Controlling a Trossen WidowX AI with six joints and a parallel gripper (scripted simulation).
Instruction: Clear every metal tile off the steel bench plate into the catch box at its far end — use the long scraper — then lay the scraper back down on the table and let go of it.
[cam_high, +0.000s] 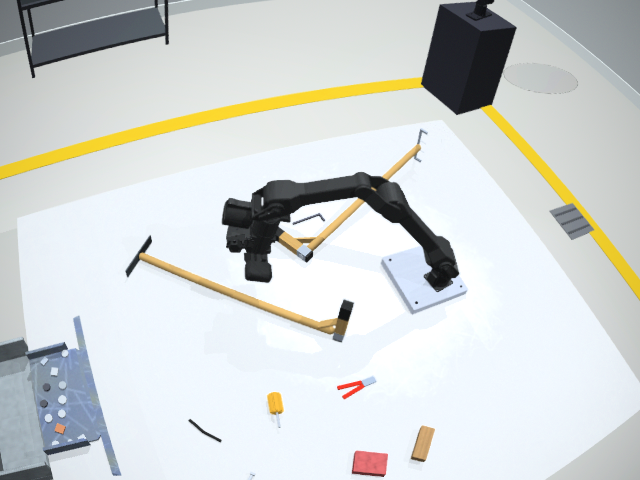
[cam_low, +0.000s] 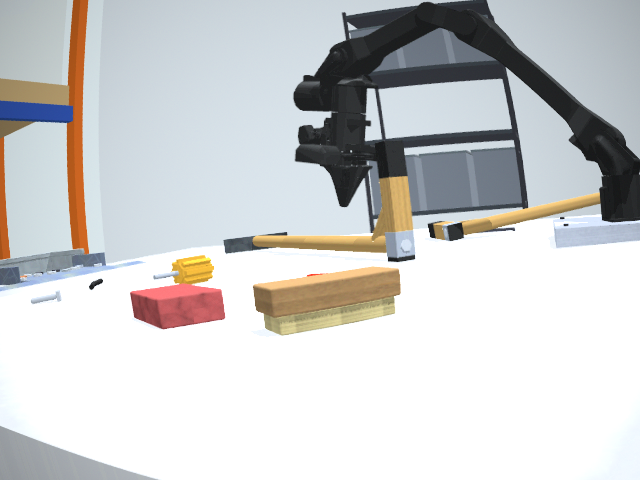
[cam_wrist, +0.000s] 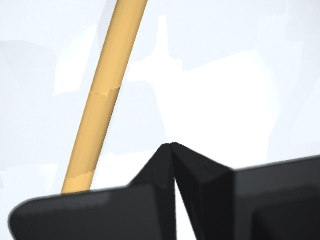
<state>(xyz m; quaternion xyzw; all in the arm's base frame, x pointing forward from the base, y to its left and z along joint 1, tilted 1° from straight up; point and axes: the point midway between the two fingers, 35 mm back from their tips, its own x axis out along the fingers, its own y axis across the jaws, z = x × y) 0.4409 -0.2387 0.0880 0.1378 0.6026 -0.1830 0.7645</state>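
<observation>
Top view, arm: my black six-joint arm (cam_high: 330, 188) reaches from its pale metal base plate (cam_high: 400, 279) out over the white table (cam_high: 170, 361), with the gripper (cam_high: 257, 263) (cam_low: 344, 198) (cam_wrist: 171, 146) on its end.
Top view, long scraper: the tan wooden tool with a flat dark blade (cam_high: 232, 293) (cam_low: 320, 243) lies on the table, its blade toward the plate's side and its black-topped grip at the other end.
Top view, tiles: small white, dark and orange tiles (cam_high: 59, 428) sit on the blue-grey steel bench plate (cam_high: 77, 408), beside the grey metal catch box (cam_high: 15, 403).
Top view, second tool: a tan wooden handle with a grey pronged end (cam_high: 341, 222) (cam_low: 537, 210) passes beneath my arm.
Top view, small items: I see red-handled pliers (cam_high: 356, 386), a yellow-handled screwdriver (cam_high: 275, 403) (cam_low: 192, 269) and a red block (cam_high: 370, 463) (cam_low: 178, 305).
Exterior view, gripper: it points down above the table, apart from the scraper.
Exterior view, scraper grip: its block stands upright, black on top, silver bracket below.
Exterior view, brush: a wooden brush with pale bristles (cam_high: 423, 443) (cam_low: 328, 297) sits near the red block.
Wrist view, fingers: pressed together at the tips, nothing pinched.
Wrist view, handle: a tan wooden rod (cam_wrist: 105, 95) runs diagonally beside the fingertips in frame; from this view alone I can't tell which tool.
</observation>
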